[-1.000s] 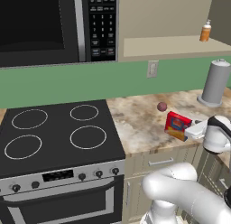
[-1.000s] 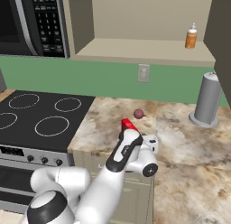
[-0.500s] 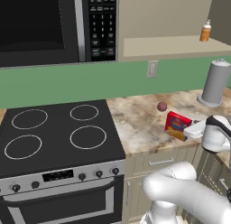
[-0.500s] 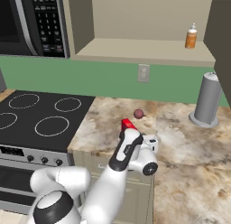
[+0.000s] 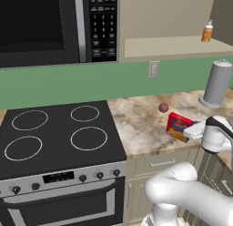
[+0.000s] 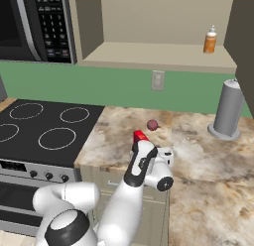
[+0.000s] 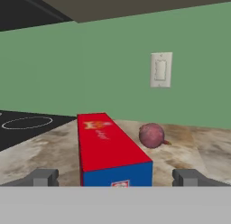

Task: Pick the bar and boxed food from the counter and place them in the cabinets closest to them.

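Near the counter [image 5: 141, 125] front edge, the boxed food [image 7: 108, 151] lies between the wide-open gripper [image 7: 116, 177] fingertips, aligned for grasping.

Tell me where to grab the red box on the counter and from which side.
Grip the red box across its narrow width, by its two long flat sides, coming in low from its near end. It stands upright on the counter, already between the open gripper fingers.

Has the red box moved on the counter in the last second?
No. The red box sits in the same spot beside the dark-red ball.
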Motion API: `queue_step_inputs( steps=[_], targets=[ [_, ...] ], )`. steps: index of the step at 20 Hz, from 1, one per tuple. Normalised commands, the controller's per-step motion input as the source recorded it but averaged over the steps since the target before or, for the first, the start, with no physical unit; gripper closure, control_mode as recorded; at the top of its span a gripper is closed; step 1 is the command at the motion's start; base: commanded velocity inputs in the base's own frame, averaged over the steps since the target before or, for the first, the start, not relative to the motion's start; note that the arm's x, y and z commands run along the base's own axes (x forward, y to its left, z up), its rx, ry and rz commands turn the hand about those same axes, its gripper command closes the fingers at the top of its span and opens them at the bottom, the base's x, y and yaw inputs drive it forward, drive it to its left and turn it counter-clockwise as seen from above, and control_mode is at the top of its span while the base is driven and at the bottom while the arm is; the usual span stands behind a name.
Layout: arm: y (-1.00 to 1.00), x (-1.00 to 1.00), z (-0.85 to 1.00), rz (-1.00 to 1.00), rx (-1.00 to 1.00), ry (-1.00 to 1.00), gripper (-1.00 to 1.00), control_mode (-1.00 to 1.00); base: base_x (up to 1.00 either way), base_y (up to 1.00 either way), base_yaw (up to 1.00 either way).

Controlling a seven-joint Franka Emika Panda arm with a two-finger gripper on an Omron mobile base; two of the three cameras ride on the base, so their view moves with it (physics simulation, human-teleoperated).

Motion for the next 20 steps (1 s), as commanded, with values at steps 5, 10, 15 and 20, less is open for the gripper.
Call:
queue_step_inputs(
  steps=[5,10,15,20],
  targets=[
    [0.0,0.09,-0.05,0.0,0.0,0.0,-1.0,-1.0,0.0,0.0,0.0],
    [0.0,0.1,-0.06,0.0,0.0,0.0,-1.0,-1.0,0.0,0.0,0.0],
    [0.0,0.15,-0.06,0.0,0.0,0.0,-1.0,-1.0,0.0,0.0,0.0],
    [0.0,0.13,-0.05,0.0,0.0,0.0,-1.0,-1.0,0.0,0.0,0.0]
  ],
)
